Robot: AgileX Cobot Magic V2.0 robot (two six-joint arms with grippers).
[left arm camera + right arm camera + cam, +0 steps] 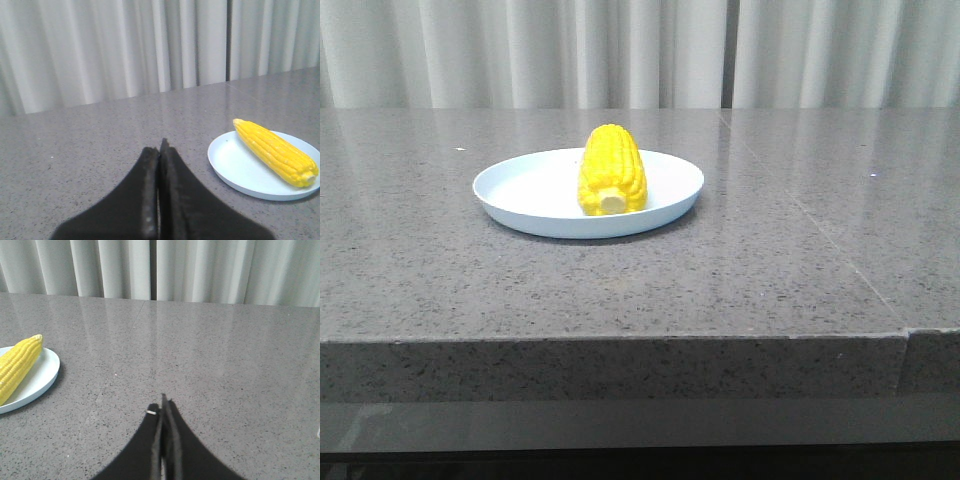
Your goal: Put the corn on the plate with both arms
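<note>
Front view is showing the corn [612, 171] lying inside the plate [510, 196]; both grippers [160, 150] [164, 402], fingers pressed together, are sitting clear of the plate, so placing looks finished.

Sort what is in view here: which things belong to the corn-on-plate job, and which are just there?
Job:
bright yellow corn cob, lying on the plate
round pale blue-white plastic plate
left gripper, jaws closed
right gripper, jaws closed

Just there:
grey speckled stone table
pale pleated curtain
</note>
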